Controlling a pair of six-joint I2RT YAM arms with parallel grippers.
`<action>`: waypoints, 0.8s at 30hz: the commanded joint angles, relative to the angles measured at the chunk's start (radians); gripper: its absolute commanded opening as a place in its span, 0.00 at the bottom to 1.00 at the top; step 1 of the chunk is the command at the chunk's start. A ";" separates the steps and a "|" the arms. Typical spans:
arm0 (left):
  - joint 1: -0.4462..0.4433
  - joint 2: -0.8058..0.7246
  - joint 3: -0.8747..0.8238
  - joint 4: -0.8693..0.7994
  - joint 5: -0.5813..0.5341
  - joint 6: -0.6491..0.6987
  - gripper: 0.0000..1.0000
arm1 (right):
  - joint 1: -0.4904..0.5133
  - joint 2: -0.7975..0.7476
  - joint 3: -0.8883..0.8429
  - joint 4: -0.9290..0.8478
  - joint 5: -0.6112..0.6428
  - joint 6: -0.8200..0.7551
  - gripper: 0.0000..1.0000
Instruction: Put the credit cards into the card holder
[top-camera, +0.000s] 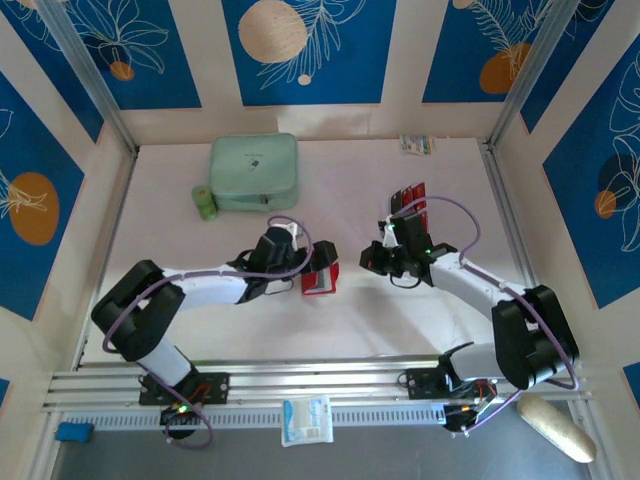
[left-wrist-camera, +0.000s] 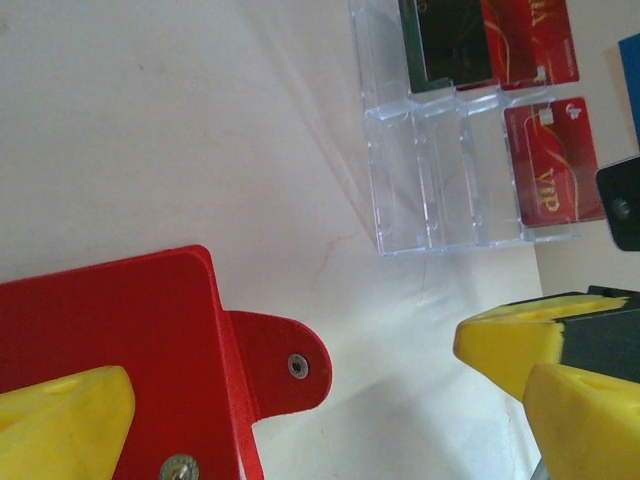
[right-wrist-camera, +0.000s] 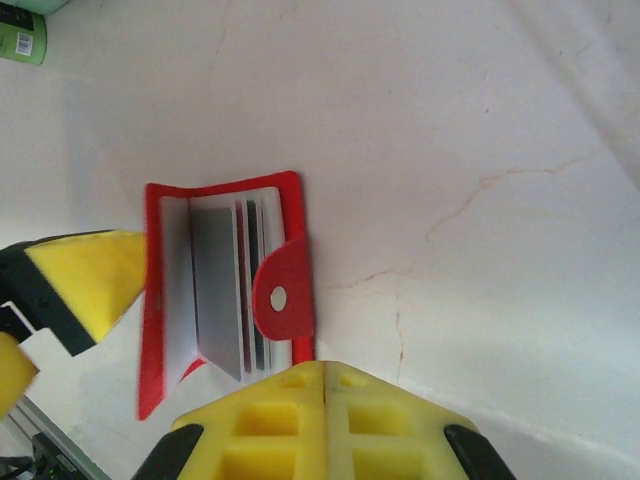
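While the left end effector (left-wrist-camera: 292, 372) stands spread wide, the small flat red folding card holder (left-wrist-camera: 110, 330) sits right at one yellow finger, with its rounded snap tab between the two fingers. Ahead of the other finger, glossy red credit cards (left-wrist-camera: 548, 165) sit in a clear plastic tiered stand (left-wrist-camera: 420, 190) on the pale tabletop (left-wrist-camera: 150, 130). The right end effector (right-wrist-camera: 325, 385) is pressed together, and just ahead of it the card holder stands open, its clear sleeves showing.
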 joint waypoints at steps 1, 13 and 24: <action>-0.027 0.046 0.019 0.035 -0.030 -0.003 1.00 | -0.007 -0.035 -0.016 -0.025 -0.033 0.008 0.00; -0.047 0.052 -0.015 0.017 -0.071 0.026 1.00 | -0.009 -0.049 -0.007 -0.048 -0.042 0.009 0.00; 0.046 -0.148 0.101 -0.202 -0.029 0.166 1.00 | 0.104 -0.012 0.079 -0.071 -0.019 0.020 0.00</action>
